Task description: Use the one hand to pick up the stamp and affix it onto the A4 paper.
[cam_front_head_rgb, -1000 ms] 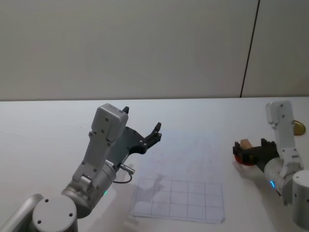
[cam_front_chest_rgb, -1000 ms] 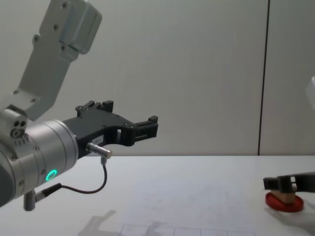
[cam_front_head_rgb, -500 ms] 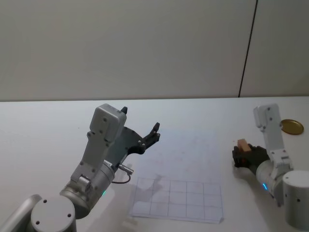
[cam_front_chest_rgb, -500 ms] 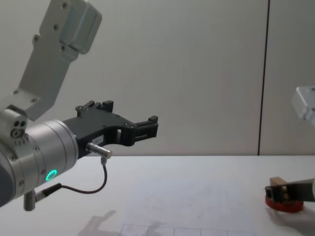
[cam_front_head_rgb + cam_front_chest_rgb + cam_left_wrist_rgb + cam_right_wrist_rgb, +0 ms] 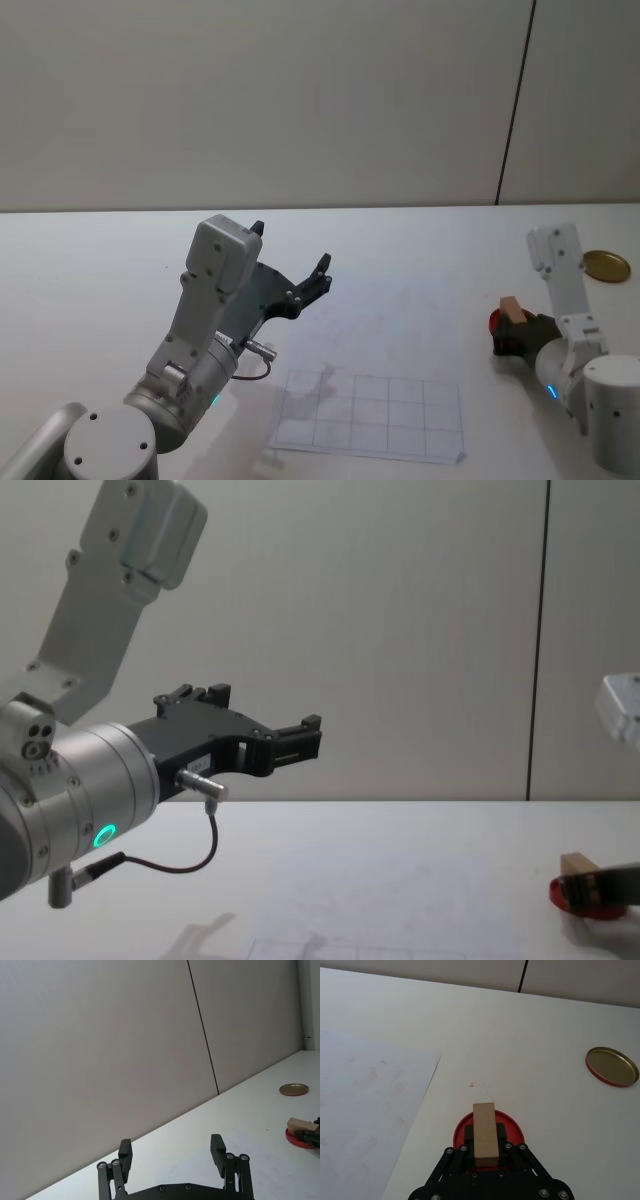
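Head view: right tool (image 5: 510, 325) clasping stamp (image 5: 511, 307) over ink pad (image 5: 496, 320), now pulled closer in; left tool (image 5: 292, 246) agape.

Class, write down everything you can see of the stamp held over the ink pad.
The stamp is a small rectangular block of pale tan wood, plain on its visible faces. The right hand clamps its long sides. It tilts over the red ink pad, beside the paper; whether it touches the pad cannot be told.

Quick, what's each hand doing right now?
Left hand: open, holding nothing.
Right hand: closed on the stamp, over the red ink pad.
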Available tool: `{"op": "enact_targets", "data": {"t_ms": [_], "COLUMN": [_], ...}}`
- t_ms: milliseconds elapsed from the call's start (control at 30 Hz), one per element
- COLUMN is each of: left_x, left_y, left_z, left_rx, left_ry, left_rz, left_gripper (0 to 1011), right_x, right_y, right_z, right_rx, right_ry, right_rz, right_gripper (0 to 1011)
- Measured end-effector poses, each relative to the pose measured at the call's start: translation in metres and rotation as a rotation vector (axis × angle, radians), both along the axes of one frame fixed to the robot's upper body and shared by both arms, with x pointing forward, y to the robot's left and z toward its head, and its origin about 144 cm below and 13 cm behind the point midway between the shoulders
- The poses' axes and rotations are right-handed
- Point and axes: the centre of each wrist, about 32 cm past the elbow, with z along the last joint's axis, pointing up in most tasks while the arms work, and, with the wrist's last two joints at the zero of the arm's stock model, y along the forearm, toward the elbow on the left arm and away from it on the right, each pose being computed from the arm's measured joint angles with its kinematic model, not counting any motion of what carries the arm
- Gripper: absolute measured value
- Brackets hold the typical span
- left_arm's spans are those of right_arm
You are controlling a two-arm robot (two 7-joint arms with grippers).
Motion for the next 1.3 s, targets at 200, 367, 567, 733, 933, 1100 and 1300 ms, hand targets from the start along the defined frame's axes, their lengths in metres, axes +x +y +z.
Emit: {"op": "enact_targets", "data": {"t_ms": [200, 367, 567, 733, 933, 1100, 1300], "left_x": [0.000, 0.000, 0.000, 0.000, 0.000, 0.000, 0.000], "left_y": [0.000, 0.000, 0.000, 0.000, 0.000, 0.000, 0.000], "left_z": [0.000, 0.000, 0.000, 0.000, 0.000, 0.000, 0.000], "left_rx": [0.000, 0.000, 0.000, 0.000, 0.000, 0.000, 0.000], "left_ry": [0.000, 0.000, 0.000, 0.000, 0.000, 0.000, 0.000], "left_rz": [0.000, 0.000, 0.000, 0.000, 0.000, 0.000, 0.000], "left_gripper": [993, 993, 993, 993, 993, 993, 993], "right_x": [0.001, 0.001, 0.000, 0.000, 0.000, 0.001, 0.003], "right_y": [-0.002, -0.003, -0.003, -0.003, -0.001, -0.001, -0.001], "right_z": [-0.001, -0.002, -0.002, 0.003, 0.015, 0.031, 0.047], "right_rx": [0.012, 0.020, 0.027, 0.031, 0.035, 0.035, 0.040], "right_ry": [0.022, 0.024, 0.002, -0.041, -0.114, -0.192, -0.256], "right_rz": [-0.019, -0.026, -0.027, -0.020, -0.005, 0.011, 0.031], "right_gripper": [221, 221, 221, 221, 221, 221, 221]}}
